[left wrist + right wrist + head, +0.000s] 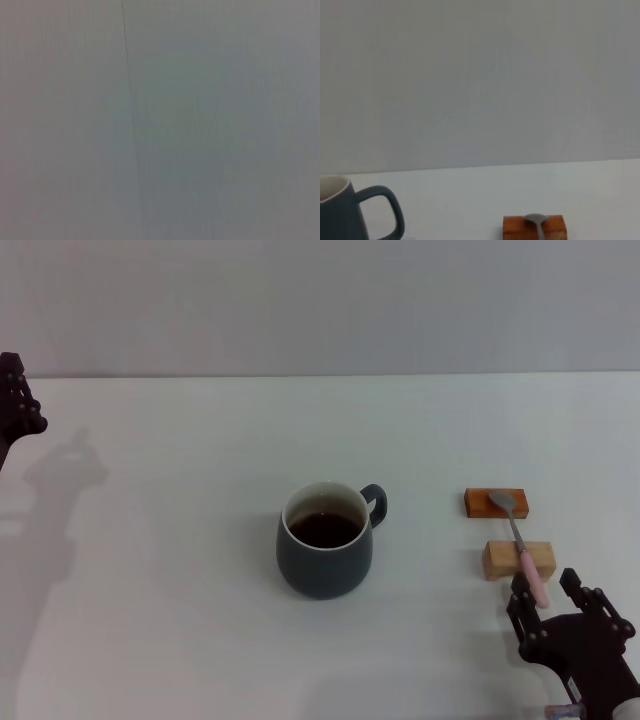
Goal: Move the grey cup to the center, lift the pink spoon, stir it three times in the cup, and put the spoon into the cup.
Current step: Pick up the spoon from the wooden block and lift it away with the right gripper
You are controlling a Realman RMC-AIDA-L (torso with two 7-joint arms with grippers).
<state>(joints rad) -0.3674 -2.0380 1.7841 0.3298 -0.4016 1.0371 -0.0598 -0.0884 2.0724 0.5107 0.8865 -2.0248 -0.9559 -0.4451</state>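
A: What does the head view give us?

B: The grey cup [325,542] stands near the middle of the white table [180,620], dark liquid inside, handle turned to the far right. Well to its right, the pink spoon [522,545] lies across two blocks: its metal bowl rests on the orange-brown block [496,503], its shaft crosses the light wooden block [518,559], and the pink handle end sticks out toward the robot. The right gripper [546,592] sits low at the near right, fingers spread wide, one on each side of that handle end. Whether they touch it, I cannot tell.

A: And the left gripper [18,410]?

B: Raised at the far left edge, well away from everything. Only part of it shows, but its fingers are shut.

A: Left wrist view?

B: Only a plain grey surface with a thin dark line.

A: Right wrist view?

B: The cup [350,212], its handle in plain sight, and, apart from it, the orange-brown block [534,227] with the spoon's bowl [536,219] on top.
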